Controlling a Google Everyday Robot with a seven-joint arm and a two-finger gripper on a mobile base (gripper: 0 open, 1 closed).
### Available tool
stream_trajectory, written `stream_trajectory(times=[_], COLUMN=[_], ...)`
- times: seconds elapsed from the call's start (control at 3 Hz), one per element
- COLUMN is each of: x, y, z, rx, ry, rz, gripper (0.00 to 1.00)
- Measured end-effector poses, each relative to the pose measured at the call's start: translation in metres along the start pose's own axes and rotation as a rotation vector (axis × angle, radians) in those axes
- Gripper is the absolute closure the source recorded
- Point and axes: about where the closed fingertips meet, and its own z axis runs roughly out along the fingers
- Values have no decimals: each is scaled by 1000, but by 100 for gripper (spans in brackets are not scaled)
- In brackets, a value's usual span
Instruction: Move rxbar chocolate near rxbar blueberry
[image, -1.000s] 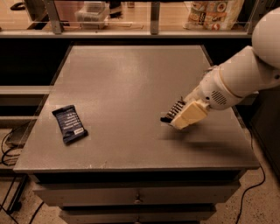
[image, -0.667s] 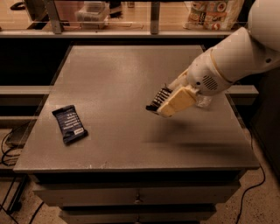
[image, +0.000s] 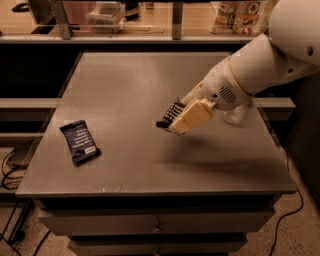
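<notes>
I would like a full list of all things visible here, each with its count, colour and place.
rxbar blueberry: one, navy blue, flat on the table's left front part.
rxbar chocolate: one, black, held above the table's middle.
table: one, grey, centre.
clear object: one, transparent, table's right side, partly hidden by the arm.
gripper: one, cream, shut on rxbar chocolate.
arm: one, white, upper right.
</notes>
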Motion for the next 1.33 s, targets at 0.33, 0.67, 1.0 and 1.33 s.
stream_trajectory(times=[0.33,0.67,1.0,1.33], x=[-15,-35,-60,-95], y=[15,35,54,74], z=[41,85,124,147], rx=[-91,-183,-254,-303], ry=[-41,-93,-174,-265], rz=[-14,-23,-30,-60], gripper=[100,100,84,61])
